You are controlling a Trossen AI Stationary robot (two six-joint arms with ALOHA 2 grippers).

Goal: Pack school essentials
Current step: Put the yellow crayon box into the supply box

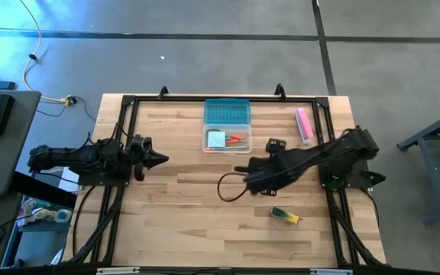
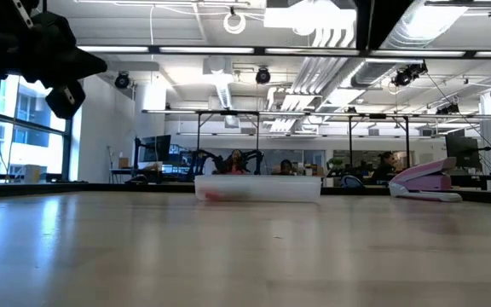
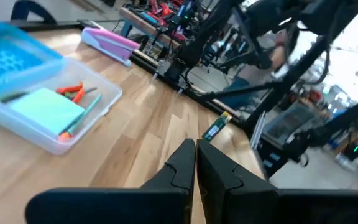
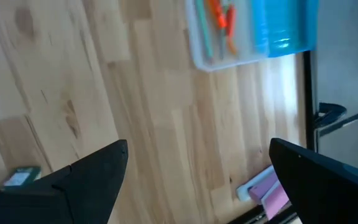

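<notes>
Parked at the left edge of the tabletop (image 1: 205,221), well apart from every item: left tool (image 1: 159,159), fingers (image 3: 185,167) pressed flat together, clenched on nothing, evidently waiting its turn. Set at the far middle, within reach of both arms: clear box (image 1: 227,140) with blue lid (image 1: 227,111) folded back behind it, open so items can drop straight in. Already inside: light-blue pad (image 1: 216,139), a green pencil (image 3: 81,116) along one edge of it, and orange and red pieces (image 1: 239,140) at the other end, too blurred to sort one from another; scissors not made out. Hovering near the tabletop's middle, just in front of the box: right tool (image 1: 241,177), fingers (image 4: 95,167) spread wide, released and empty, nothing between them but bare wood, probably between one delivery and the next pickup. Lying loose toward the front right, near that tool and apart from the box: crayon pack (image 1: 285,216), flat on the wood, seemingly the last essential left to pack. Resting at the far right corner, beside the arm's base: pink bar (image 1: 304,124), likely to stay out.
</notes>
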